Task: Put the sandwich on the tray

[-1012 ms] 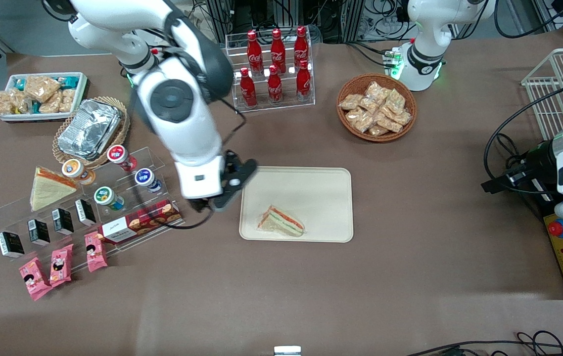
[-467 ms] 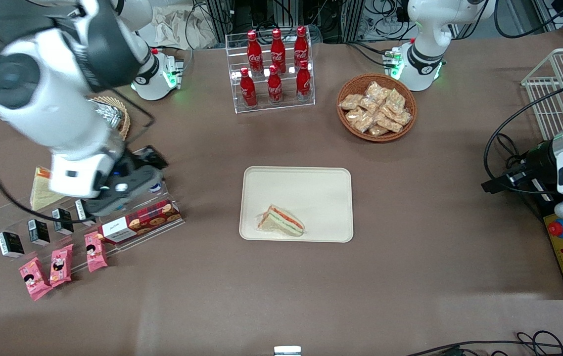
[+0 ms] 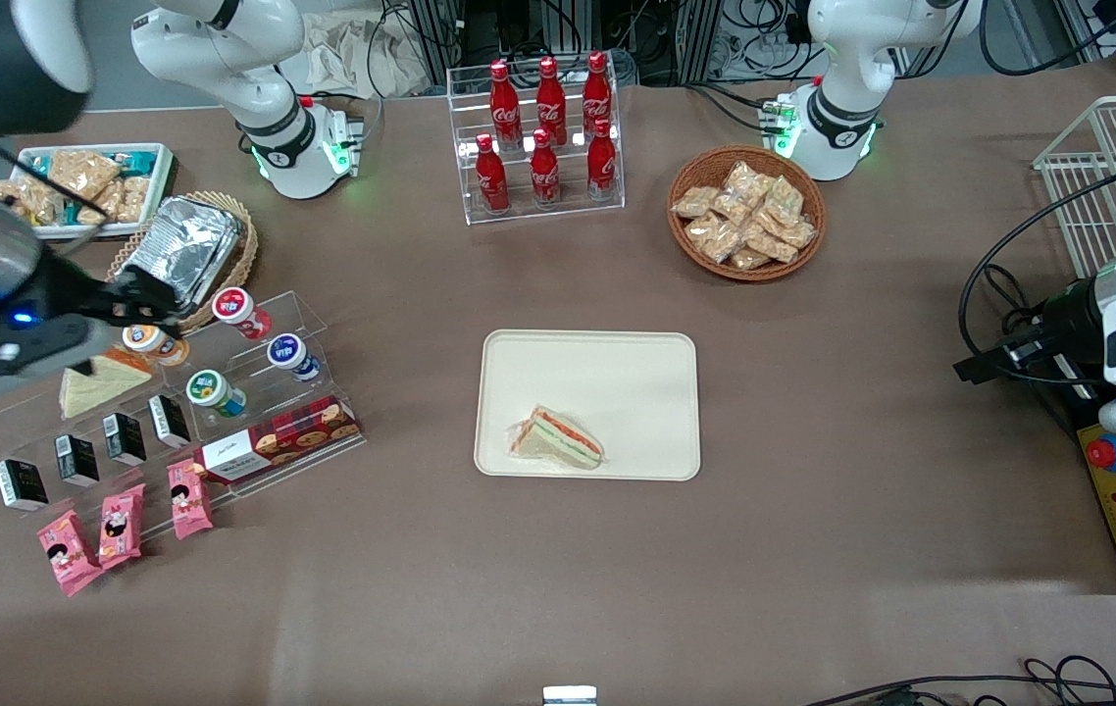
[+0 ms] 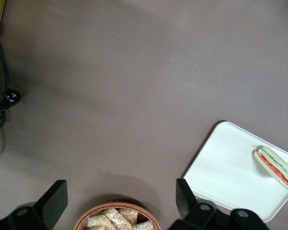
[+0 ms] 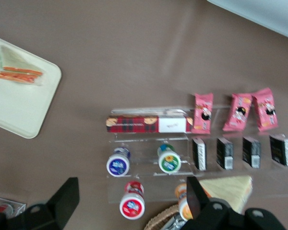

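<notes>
The clear-wrapped sandwich [image 3: 558, 439] [image 4: 276, 165] [image 5: 17, 69], its green and orange-red stripes showing, lies on the cream tray [image 3: 607, 382] [image 4: 225, 172] [image 5: 14, 105], close to the tray edge nearest the front camera. My gripper [image 3: 141, 302] [image 5: 132, 201] is far from it, toward the working arm's end of the table. It hangs high above the clear acrylic snack rack [image 3: 254, 392], over the lidded cups [image 5: 132, 206]. Its fingers are open and nothing is between them.
A plain pale sandwich wedge [image 3: 97, 382] [image 5: 230, 188] lies on the rack under the gripper, beside a foil box in a wicker basket [image 3: 180, 257]. A cola bottle rack [image 3: 543, 132], a basket of snack bags [image 3: 746, 214] and a white bin of packets [image 3: 87, 186] stand farther back.
The right arm has swung away from the tray toward its own end of the table and risen, ending over the snack rack. The sandwich has stayed put on the tray.
</notes>
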Controlling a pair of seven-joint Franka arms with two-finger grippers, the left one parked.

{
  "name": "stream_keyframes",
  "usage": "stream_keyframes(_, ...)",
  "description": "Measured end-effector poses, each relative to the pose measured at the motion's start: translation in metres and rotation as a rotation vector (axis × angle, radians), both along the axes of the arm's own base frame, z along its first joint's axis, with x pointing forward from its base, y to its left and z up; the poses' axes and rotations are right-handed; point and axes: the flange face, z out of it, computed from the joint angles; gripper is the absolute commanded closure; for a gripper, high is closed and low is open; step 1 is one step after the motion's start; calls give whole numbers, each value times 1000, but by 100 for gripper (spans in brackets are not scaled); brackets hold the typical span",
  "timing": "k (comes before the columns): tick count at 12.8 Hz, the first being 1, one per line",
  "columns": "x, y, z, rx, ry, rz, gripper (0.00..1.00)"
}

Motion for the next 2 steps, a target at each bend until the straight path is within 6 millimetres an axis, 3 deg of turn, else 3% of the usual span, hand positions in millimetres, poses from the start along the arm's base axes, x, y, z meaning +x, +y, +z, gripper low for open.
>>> stream_keyframes(2,-4,-41,6,-4,-4,-59,1)
